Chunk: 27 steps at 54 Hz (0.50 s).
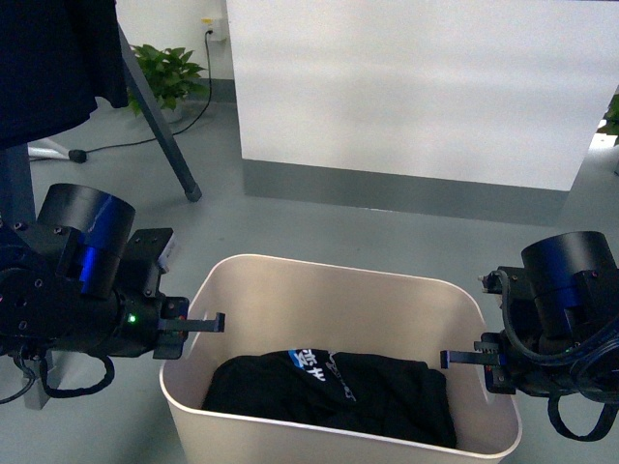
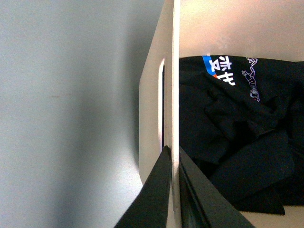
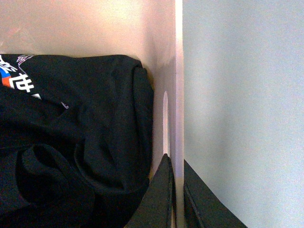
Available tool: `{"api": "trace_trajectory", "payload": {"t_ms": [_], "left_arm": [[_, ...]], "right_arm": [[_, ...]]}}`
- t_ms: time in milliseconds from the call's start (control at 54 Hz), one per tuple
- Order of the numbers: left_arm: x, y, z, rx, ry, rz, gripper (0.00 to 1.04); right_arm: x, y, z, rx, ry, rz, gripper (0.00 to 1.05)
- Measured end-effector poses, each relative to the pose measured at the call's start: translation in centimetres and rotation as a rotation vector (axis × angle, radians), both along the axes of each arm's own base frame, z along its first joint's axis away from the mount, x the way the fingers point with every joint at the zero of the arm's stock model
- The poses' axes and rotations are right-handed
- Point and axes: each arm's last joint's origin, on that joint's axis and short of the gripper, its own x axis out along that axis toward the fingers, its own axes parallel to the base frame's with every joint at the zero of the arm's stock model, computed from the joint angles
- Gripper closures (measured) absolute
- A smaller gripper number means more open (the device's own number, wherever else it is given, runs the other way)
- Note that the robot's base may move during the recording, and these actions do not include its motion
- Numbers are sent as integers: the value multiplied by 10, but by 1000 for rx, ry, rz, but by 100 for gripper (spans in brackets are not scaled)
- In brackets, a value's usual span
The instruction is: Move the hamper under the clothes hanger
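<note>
Beige hamper (image 1: 338,309) at 6 o'clock holds a crumpled black printed garment (image 1: 329,391). The left gripper (image 1: 208,324) and right gripper (image 1: 459,358) each pinch the rim of one short side, probably so that both arms can carry it together toward the clothes hanger (image 1: 160,126) at 11 o'clock.

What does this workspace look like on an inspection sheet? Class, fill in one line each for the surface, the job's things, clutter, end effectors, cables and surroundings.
Surface: grey floor.
Job's things: beige hamper standing on the floor with a black garment inside; clothes hanger at far left, hamper not yet under it.
Clutter: nothing seen.
End effectors: left end effector and right end effector each shut on a short wall of the hamper.
Cables: black cable across the floor, leading from the wall socket.
Surroundings: white panel, potted plant.
</note>
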Motion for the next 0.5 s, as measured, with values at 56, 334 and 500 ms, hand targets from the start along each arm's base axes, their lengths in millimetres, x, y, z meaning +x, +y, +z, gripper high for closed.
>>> {"api": "trace_trajectory", "payload": {"t_ms": [56,334,500], "left_arm": [[4,3,2,1,-5,6,84],[16,22,10,7,-45,53,40],[28,20,20,12,-87,70,11]], "right_arm": [[1,0,1,-12,-3,14,94],[5,-9,2,-46,-7,-1,50],[11,-12,12,-35,-29,-17,22]]}}
